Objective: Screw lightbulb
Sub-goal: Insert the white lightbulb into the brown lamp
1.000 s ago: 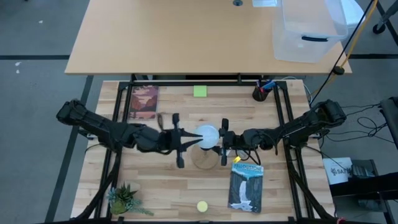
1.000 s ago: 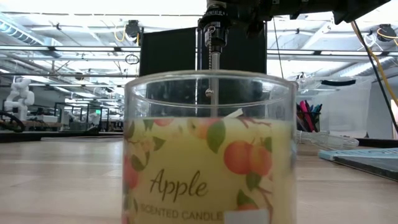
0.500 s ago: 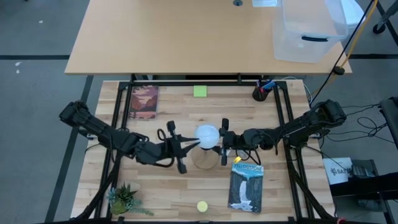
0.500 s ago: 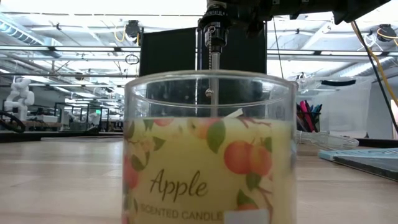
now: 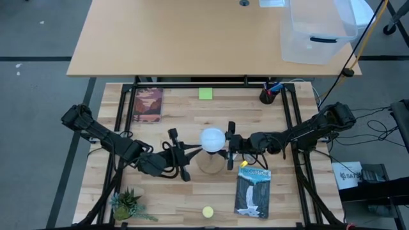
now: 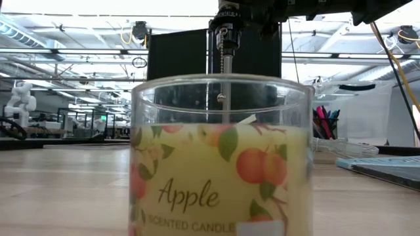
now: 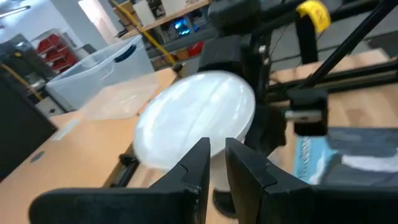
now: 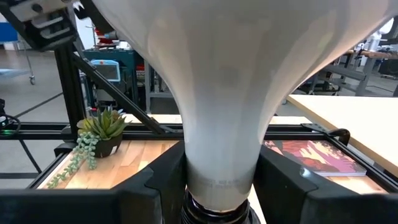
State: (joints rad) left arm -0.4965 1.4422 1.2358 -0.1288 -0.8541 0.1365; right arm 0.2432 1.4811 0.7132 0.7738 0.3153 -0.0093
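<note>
High view: the bulb (image 5: 213,138) stands upright in the socket of the wooden base (image 5: 209,162) mid-worktop. My right pincer (image 5: 229,146) is clamped on the black socket under it, a finger (image 8: 144,184) pressing each side. My left pincer (image 5: 181,154) sits just beside the globe, apart from it, fingers (image 7: 198,168) nearly together and holding nothing. I judge the risk is cross-threading: if I turn with the bulb tilted, it jams, or the base spins with it unless my right pincer holds it steady.
</note>
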